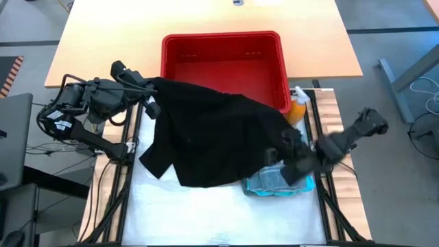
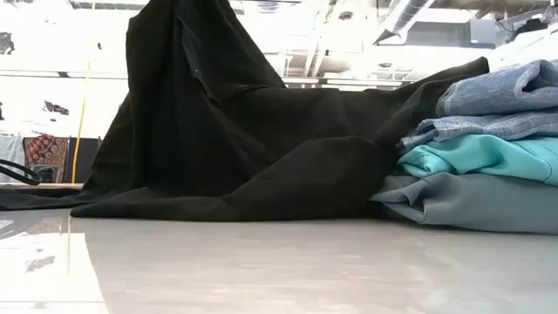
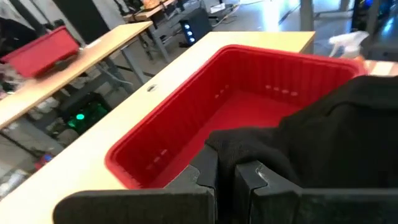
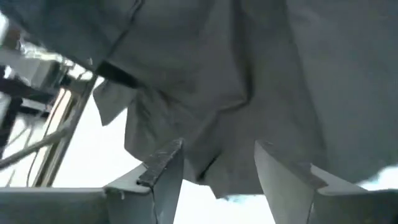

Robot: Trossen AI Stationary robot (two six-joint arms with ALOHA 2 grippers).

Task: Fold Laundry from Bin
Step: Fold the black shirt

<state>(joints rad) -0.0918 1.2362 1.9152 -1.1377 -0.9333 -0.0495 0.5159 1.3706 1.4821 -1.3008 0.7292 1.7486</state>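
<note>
We see the black garment [image 1: 206, 134] spread across the middle of the desk [image 1: 206, 213], its upper edge draped over the front rim of the red bin [image 1: 223, 58], which sits at twelve o'clock. The left end effector [image 3: 227, 177], at nine o'clock of the garment, is pressed together, pinching the black cloth's corner and holding it raised. The right end effector [image 4: 214, 165], at four o'clock of the garment, has its fingers spread just beside the dark fabric, gripping nothing. Beneath it lies a folded stack [image 2: 488, 148] of blue denim, teal and grey-green laundry, the black garment touching it. An orange spray bottle [image 1: 298, 106] stands by the bin's right corner.
</note>
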